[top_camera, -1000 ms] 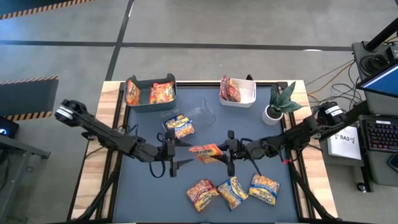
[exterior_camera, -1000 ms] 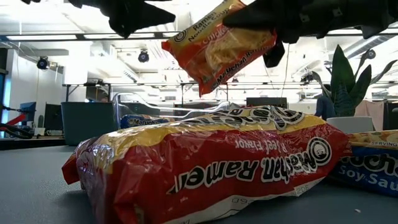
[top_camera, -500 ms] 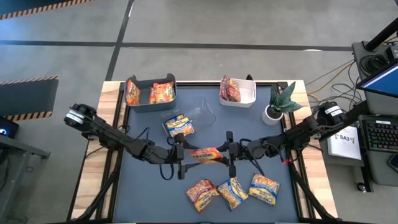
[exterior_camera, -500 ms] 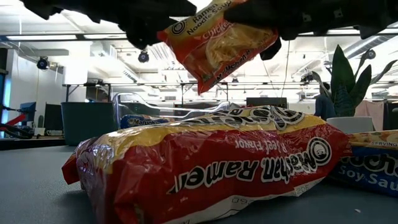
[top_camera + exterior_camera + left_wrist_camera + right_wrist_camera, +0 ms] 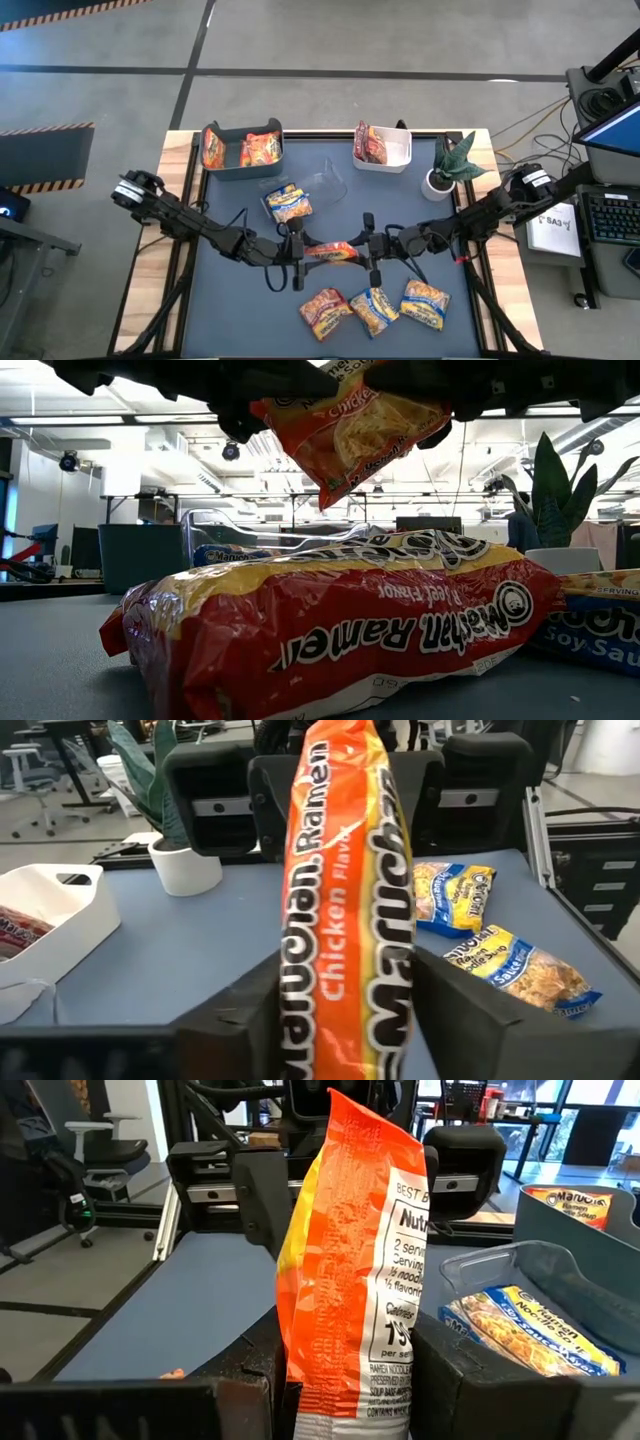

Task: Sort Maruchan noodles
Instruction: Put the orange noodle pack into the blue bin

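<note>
An orange-yellow Maruchan packet [image 5: 330, 250] hangs in the air over the middle of the table, on edge between my two grippers. My left gripper [image 5: 300, 252] is at the packet's left end and my right gripper [image 5: 368, 250] is at its right end, both shut on it. The low view shows the packet [image 5: 350, 430] high above a red packet [image 5: 340, 630] that lies flat on the table. Three more packets [image 5: 375, 308] lie near the near edge, and a blue-yellow one [image 5: 288, 202] lies by the clear bin [image 5: 325, 180]. My left gripper [image 5: 345, 1035] pinches the orange packet's left end [image 5: 340, 1000] between its two fingers, one on each face. It comes in level from the table's left. The packet is lifted clear and stands on edge. My right gripper [image 5: 345, 1405] pinches the packet's right end [image 5: 345, 1370] between its two fingers, one on each face. It comes in level from the table's right. The packet is clear of the table and spans the gap to the other gripper.
A teal bin [image 5: 243, 150] with orange packets sits at the far left. A white bin [image 5: 395, 158] with dark red packets is at the far right, and a potted plant [image 5: 445, 170] stands beside it. Bare table lies to the left of the near packets.
My left gripper has moved toward the table's right until its fingers stand over the packet's left end. The packet, held up by my right gripper throughout, has turned more onto its edge and looks narrower from above.
</note>
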`<state>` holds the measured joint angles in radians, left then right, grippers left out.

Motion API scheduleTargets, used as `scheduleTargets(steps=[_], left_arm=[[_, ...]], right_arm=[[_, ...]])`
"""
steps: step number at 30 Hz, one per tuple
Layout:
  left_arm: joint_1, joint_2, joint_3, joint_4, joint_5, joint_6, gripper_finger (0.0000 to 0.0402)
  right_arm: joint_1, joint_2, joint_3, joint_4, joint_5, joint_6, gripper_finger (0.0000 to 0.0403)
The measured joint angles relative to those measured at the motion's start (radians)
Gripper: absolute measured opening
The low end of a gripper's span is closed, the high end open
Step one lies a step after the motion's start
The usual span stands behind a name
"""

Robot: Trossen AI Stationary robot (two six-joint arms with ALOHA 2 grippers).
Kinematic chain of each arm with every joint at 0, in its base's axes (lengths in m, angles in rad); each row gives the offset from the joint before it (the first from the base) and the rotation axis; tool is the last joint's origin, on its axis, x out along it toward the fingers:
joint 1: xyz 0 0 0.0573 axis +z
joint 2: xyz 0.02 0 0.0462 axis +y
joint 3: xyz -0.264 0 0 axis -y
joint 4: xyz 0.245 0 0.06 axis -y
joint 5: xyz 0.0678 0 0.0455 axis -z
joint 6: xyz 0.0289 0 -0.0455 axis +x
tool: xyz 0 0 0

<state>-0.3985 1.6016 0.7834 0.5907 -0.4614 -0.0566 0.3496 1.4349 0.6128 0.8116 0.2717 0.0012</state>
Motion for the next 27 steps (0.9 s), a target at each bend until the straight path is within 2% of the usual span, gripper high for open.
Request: scheduleTargets(steps=[4,8,17,27], left_arm=[[0.0,0.0,0.002,-0.001,-0.001,0.002,0.0118],[0.0,0.0,0.002,-0.001,-0.002,-0.002,0.0087],[-0.001,-0.004,0.002,-0.008,0.0,-0.004,0.0091],[-0.002,-0.1,0.002,-0.14,-0.004,-0.02,0.0091]], right_arm=[[0.0,0.0,0.0,0.0,0.0,-0.001,0.0125],[-0.001,0.0,0.0,0.002,0.01,0.003,0.0148],[-0.002,-0.009,0.0,-0.001,0.021,0.017,0.0208],[-0.002,-0.166,0.001,-0.093,0.022,0.002,0.0256]])
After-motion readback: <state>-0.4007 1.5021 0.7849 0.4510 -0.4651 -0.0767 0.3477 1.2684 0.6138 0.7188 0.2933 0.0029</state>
